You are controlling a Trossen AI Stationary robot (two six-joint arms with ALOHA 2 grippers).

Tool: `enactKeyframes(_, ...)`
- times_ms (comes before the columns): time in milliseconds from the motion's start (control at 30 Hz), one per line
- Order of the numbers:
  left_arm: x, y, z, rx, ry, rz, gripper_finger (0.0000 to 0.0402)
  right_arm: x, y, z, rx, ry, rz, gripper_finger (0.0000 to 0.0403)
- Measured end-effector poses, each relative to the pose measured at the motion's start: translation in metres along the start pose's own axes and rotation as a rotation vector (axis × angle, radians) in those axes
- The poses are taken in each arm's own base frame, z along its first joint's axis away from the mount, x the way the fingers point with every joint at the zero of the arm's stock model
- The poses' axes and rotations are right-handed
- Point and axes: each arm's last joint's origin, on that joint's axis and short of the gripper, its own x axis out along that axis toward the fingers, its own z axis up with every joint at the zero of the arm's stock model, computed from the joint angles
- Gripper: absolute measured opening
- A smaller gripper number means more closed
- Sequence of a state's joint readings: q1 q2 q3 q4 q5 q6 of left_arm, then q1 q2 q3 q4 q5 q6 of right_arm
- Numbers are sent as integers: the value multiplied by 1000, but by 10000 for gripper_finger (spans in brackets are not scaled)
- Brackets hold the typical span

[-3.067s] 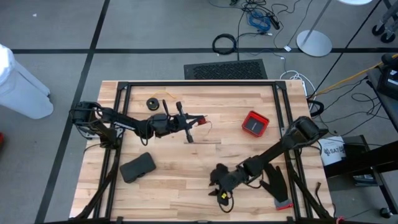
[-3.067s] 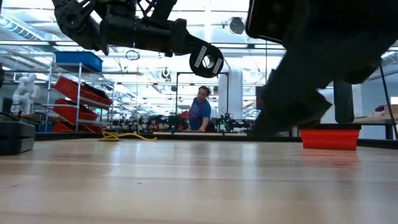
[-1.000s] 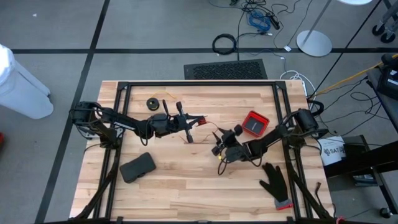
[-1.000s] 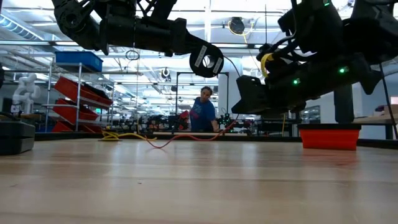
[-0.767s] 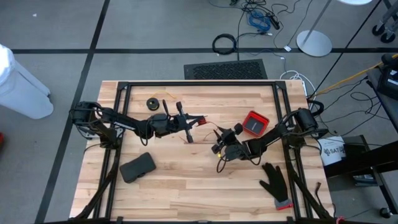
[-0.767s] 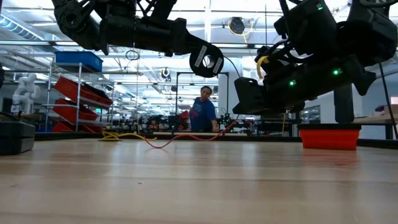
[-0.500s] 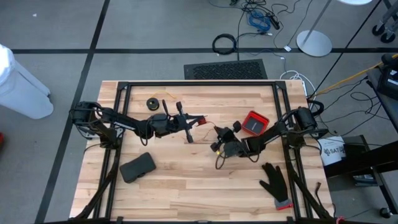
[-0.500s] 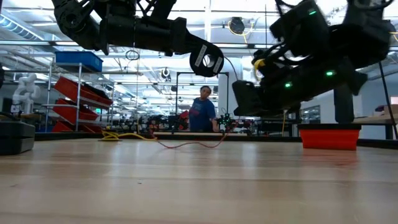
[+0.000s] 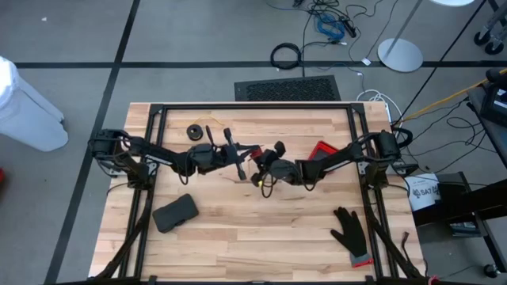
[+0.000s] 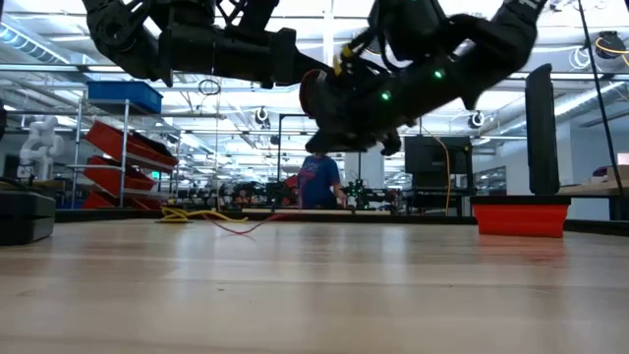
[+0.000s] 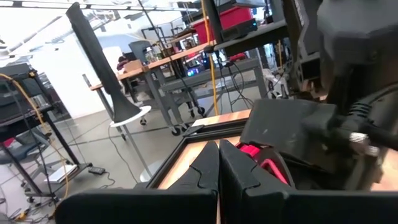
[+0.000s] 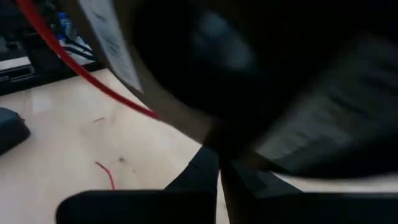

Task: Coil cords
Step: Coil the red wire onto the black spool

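While the left tool [image 9: 252,153] stays put above the middle of the table [image 9: 238,229], jaws pressed together with the red cord [image 10: 228,227] at its tip, the right tool [image 9: 259,168] has swept across from near the red tray [image 9: 325,149] and now sits just beside it, almost nose to nose. Its jaws, wide apart a second ago, have snapped fully closed; the right wrist view shows the two fingers [image 12: 214,171] meeting, with a red strand [image 12: 87,81] running close ahead of them. Whether it actually has that strand pinched cannot be told from here. The arm's own black cable dangles in a loop just under the right tool; the yellow-tan cord lies on the table, not carried along.

That looks like a handover or a fresh wrap being set up: both tools gathered at the same spot on the red cord, coiling under way but not finished. A small black spool [image 9: 194,131] lies on the table behind the left tool, well apart from the action.

Both arms are stretched well above the table and nearly level, reaching toward each other from opposite edges.
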State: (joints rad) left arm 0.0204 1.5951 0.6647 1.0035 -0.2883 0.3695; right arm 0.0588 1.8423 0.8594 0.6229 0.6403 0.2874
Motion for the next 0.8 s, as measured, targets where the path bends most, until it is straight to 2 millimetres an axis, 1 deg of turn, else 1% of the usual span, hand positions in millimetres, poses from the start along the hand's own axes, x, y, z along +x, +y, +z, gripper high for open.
enactKeyframes(100, 0, 0, 0, 4, 3, 2, 0, 2, 4, 6, -7, 8, 19, 0)
enactKeyframes(333, 0, -1, 0, 12, 1, -20, 0, -4, 14, 5, 23, 7, 41, 0)
enactKeyframes(600, 0, -1, 0, 4, -6, -14, 0, -7, 16, 5, 62, -16, -7, 0)
enactKeyframes(800, 0, 1, 4, -2, -40, 9, 0, -11, 19, 9, 43, -76, -59, 0)
